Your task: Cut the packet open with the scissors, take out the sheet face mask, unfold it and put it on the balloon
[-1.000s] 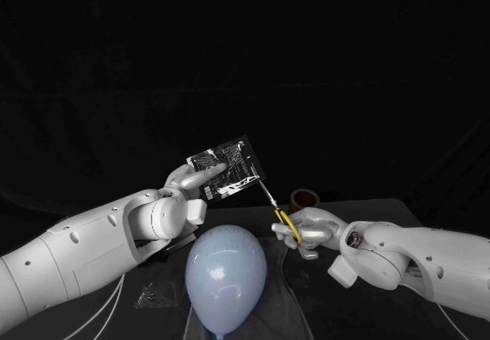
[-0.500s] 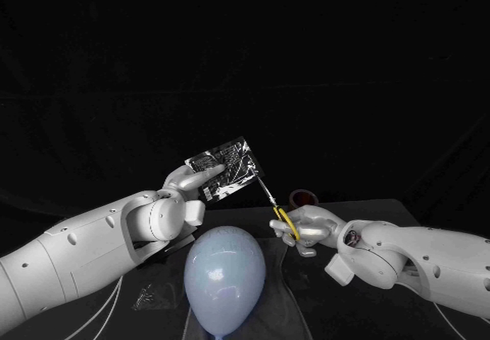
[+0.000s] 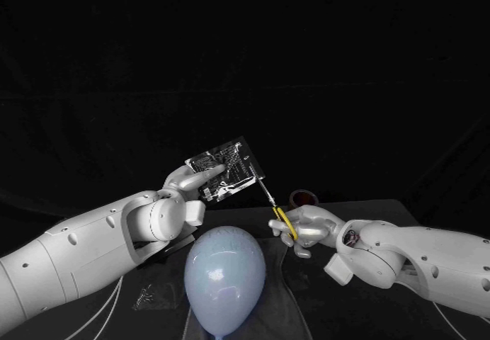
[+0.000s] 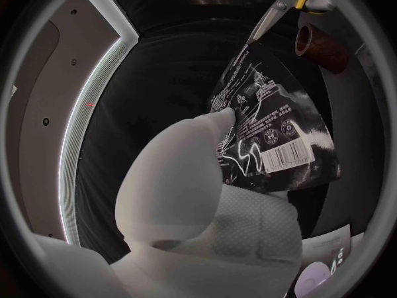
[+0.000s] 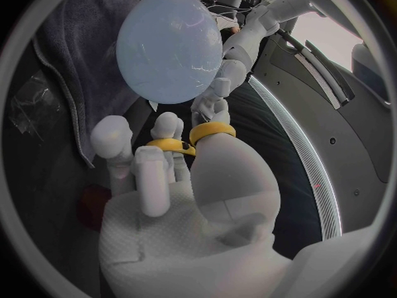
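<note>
My left hand [image 3: 194,180] holds a shiny dark packet [image 3: 226,171] up above the table; the packet [image 4: 268,132] shows white print and a barcode. My right hand [image 3: 306,228] grips the yellow-handled scissors [image 3: 275,205], with fingers through the yellow loops [image 5: 192,139]. The blades point up to the packet's lower right corner, and the blade tip [image 4: 266,23] meets the packet's edge. A pale blue balloon [image 3: 224,276] lies on the table near me, below both hands, and the balloon [image 5: 169,43] appears to the left of my right hand.
A brown cylinder [image 3: 303,197] stands behind the right hand. The balloon rests on a grey cloth [image 5: 75,66]. A crumpled clear wrapper [image 3: 153,295] lies to the balloon's left.
The right hand has shifted slightly left and toward the packet with the scissors. The left hand has stayed still, holding the packet.
</note>
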You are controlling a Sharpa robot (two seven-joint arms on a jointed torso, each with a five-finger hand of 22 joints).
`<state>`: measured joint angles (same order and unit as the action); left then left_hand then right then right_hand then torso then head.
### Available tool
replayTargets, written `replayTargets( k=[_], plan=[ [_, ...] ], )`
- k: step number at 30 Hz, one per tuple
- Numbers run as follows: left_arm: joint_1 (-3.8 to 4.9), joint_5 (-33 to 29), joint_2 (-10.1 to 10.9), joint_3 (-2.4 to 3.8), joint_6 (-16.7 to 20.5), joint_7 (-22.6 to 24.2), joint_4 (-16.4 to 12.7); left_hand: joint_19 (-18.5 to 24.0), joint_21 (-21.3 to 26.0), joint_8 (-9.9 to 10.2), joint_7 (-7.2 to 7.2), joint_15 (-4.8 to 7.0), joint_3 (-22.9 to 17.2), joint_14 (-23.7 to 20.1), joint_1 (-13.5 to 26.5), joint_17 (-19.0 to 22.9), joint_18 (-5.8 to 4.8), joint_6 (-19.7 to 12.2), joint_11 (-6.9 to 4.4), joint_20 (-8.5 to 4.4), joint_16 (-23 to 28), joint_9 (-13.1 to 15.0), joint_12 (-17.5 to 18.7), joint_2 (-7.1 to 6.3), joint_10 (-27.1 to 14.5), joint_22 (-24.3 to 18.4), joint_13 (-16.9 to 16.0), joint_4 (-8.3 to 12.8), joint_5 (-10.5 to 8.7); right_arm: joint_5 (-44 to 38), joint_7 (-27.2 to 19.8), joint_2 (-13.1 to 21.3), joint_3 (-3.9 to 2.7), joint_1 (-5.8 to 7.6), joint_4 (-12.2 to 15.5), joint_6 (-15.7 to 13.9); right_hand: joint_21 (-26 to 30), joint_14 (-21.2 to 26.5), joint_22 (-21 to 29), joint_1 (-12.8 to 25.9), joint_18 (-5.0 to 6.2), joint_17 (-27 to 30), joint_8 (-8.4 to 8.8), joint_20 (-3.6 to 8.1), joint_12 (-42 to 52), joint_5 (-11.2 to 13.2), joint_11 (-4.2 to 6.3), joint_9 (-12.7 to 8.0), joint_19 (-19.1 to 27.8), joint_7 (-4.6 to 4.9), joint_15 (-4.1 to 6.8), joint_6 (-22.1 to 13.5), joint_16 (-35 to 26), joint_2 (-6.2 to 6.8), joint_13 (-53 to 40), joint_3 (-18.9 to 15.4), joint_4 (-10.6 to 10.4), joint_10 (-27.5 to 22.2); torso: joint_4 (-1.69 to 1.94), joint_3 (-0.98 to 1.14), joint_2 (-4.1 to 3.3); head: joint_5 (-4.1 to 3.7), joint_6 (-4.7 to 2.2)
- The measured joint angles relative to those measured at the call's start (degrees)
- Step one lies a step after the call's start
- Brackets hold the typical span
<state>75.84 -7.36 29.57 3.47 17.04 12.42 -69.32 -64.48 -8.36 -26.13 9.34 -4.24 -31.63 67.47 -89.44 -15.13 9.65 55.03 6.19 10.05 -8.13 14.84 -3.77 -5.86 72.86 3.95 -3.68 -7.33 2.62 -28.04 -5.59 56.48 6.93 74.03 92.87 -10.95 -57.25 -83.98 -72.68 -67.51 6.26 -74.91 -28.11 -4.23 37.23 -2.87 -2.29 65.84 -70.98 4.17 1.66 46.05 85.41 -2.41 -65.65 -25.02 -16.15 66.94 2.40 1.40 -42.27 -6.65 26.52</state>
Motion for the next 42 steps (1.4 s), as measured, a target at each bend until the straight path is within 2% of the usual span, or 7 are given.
replayTargets(
  k=[1, 4, 8, 11, 14, 35, 42],
  plan=[
    [0.0, 0.0, 0.0, 0.0, 0.0, 0.0, 0.0, 0.0, 0.0, 0.0, 0.0, 0.0, 0.0, 0.0, 0.0, 0.0, 0.0, 0.0, 0.01, 0.0, 0.0, 0.0, 0.0, 0.0, 0.0, 0.0, 0.0, 0.0, 0.0, 0.0, 0.0, 0.0, 0.0, 0.0, 0.0, 0.0, 0.0, 0.0, 0.0, 0.0, 0.29, 0.0, 0.67, -0.02, -0.4, 0.0, -0.1, -0.5, 0.0, 0.13, -0.03, -0.5, -0.2, -0.01, 2.4, 0.0, 0.0, -1.1, 0.0, 0.01, 0.0, 0.0, 0.0],
    [0.0, 0.0, 0.0, -0.02, 0.0, 0.0, -0.1, 0.0, 0.0, -0.2, 0.0, 0.0, 0.0, 0.0, 0.1, 0.0, -0.01, 0.0, 0.07, 0.0, 0.0, 0.0, 0.0, 0.06, -0.1, 0.0, 0.0, 0.0, 0.0, -0.1, 0.0, 0.0, 0.0, 0.0, 0.1, -0.1, 0.4, 0.0, 0.2, 0.5, 0.36, 0.0, 3.5, -0.99, -8.5, 0.0, -1.51, -2.8, 0.1, 2.64, -1.31, -4.2, -2.9, 0.54, 10.1, 0.3, -0.2, -4.8, 0.0, 0.01, 0.0, -0.03, 0.0],
    [-0.02, 0.0, 0.0, -0.03, 0.0, -0.1, -0.1, 0.0, 0.0, -0.2, -0.01, 0.0, -0.2, 0.0, 0.2, -0.1, -0.03, 0.0, 0.08, 0.0, 0.0, 0.0, 0.0, 0.17, -0.1, 0.0, 0.0, 0.2, 0.0, -0.2, -0.2, 0.0, -0.02, 0.01, 0.3, -0.5, 0.4, 0.0, 0.1, 1.8, 0.37, 0.3, 6.2, -2.75, -16.4, 0.0, -3.6, -5.0, -0.1, 4.62, -3.08, -8.2, -3.7, 4.63, 18.1, 5.2, -0.6, -9.1, 0.0, 0.02, 0.0, -0.04, 0.04],
    [-0.03, 0.0, 0.0, -0.04, 0.0, -0.1, -0.1, 0.0, 0.0, -0.2, -0.02, 0.0, -0.2, 0.0, 0.2, -0.1, -0.21, 0.0, 0.08, 0.0, 0.0, 0.0, 0.0, 0.23, -0.1, 0.0, 0.0, 0.2, -0.01, -0.2, -0.2, 0.0, -0.05, 0.03, 0.3, -0.8, 0.3, 0.1, -0.2, 3.5, 0.36, 0.8, 6.41, -4.01, -20.5, 0.0, -5.05, -5.7, -0.1, 5.37, -4.06, -11.0, -3.6, 8.03, 23.4, 10.4, -0.7, -11.8, 0.0, 0.03, 0.0, -0.04, 0.04],
    [-0.03, 0.1, 0.1, -0.04, 0.0, -0.1, -0.1, 0.0, 0.0, -0.2, -0.11, 0.0, -0.2, 0.0, 0.2, -0.1, 0.22, -0.1, 0.09, 0.0, 0.0, 0.0, 0.0, 0.23, -0.1, 0.0, 0.0, 0.2, -0.01, -0.2, -0.3, 0.0, -0.05, 0.03, 0.3, -1.1, -0.5, 0.0, -0.6, 3.9, 0.36, 0.7, 6.36, -4.11, -21.5, 0.0, -5.29, -5.8, -0.2, 5.34, -4.33, -11.8, -3.3, 8.93, 25.5, 12.2, -0.7, -12.0, 0.01, 0.03, 0.01, -0.04, 0.02],
    [-0.04, 0.3, 0.3, -0.01, 0.0, -0.3, -0.4, 0.0, 0.0, -0.2, 0.2, 0.0, -0.3, 0.0, 0.3, -0.1, 0.23, -0.2, 0.18, 0.0, 0.2, 0.0, 0.0, 0.19, -0.2, 0.0, 0.0, 0.3, 0.0, 0.1, -0.5, -0.6, -0.11, 0.02, -0.1, -2.1, -3.1, 0.0, -2.0, 3.6, 0.33, -0.2, 4.59, -4.39, -21.6, 0.0, -4.97, -5.9, -1.6, 5.47, -4.33, -11.9, -2.3, 8.67, 28.1, 13.0, -0.6, -11.2, -0.05, 0.01, -0.01, -0.19, -0.24],
    [0.04, 0.4, 1.3, 1.09, 0.0, -0.2, -0.7, 0.0, 0.0, -0.1, 0.19, -0.01, -0.5, 0.0, 0.3, -0.1, 0.19, -0.2, 0.18, 0.0, 0.2, 0.0, 0.0, 0.18, -0.2, 0.0, 0.0, 0.6, 0.0, 0.1, -0.3, -0.1, -0.11, 0.02, 0.3, -2.1, -3.2, 0.0, -2.1, 3.6, 0.32, -0.2, 4.59, -4.39, -21.5, 0.0, -4.89, -5.9, -1.6, 5.47, -4.33, -11.9, -2.3, 8.67, 28.3, 13.0, -0.6, -11.1, -0.05, 0.0, -0.02, -0.33, -0.06]
  ],
)
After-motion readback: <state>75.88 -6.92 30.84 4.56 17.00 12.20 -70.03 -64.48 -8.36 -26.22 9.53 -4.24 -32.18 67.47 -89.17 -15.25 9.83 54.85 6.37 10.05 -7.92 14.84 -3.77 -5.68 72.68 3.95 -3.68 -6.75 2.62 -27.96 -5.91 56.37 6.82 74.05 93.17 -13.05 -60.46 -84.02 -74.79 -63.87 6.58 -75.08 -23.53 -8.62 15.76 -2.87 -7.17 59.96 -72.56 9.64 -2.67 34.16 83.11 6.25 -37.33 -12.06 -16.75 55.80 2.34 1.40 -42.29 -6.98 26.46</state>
